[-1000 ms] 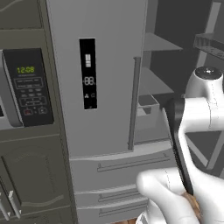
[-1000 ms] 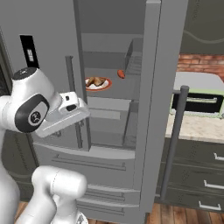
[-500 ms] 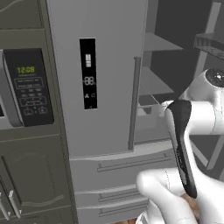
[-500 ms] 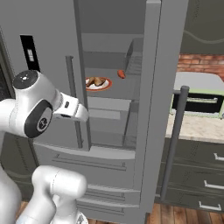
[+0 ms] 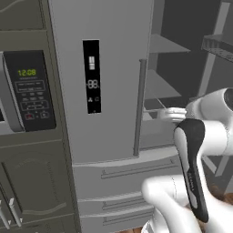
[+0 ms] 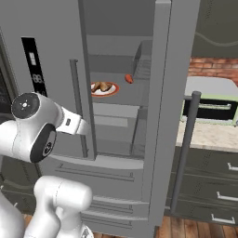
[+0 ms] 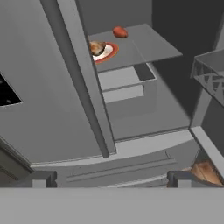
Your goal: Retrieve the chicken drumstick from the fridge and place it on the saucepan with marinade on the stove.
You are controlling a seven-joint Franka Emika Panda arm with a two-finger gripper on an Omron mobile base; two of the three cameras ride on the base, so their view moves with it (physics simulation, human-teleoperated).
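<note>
Golden-brown and lumpy, the chicken drumstick (image 6: 103, 86) lies on a red-rimmed white plate (image 6: 111, 91) on a shelf (image 6: 135, 95) inside the fridge (image 5: 104, 91), toward the shelf's left side. A small red-orange item (image 6: 129, 79) sits on the same shelf, near the plate but apart from it, further back. The fridge's right door (image 6: 165, 107) is swung open, so the shelf is exposed; the left door, with its black display strip (image 5: 91, 76), is shut.

The gripper (image 7: 109, 179) hangs low in front of the fridge, at about the level of the drawer top and well below the plate. Its fingertips (image 7: 39, 178) stand wide apart with nothing between them.

I judge the step in hand to be the reach into the fridge, with the grasp not yet begun. The next move calls for lifting the hand up to shelf height and carrying it past the closed door's bar handle (image 7: 78, 78) toward the plate, then settling the fingers either side of the drumstick. From these views its exact lie on the plate is hard to read, so the approach angle is uncertain.
</note>
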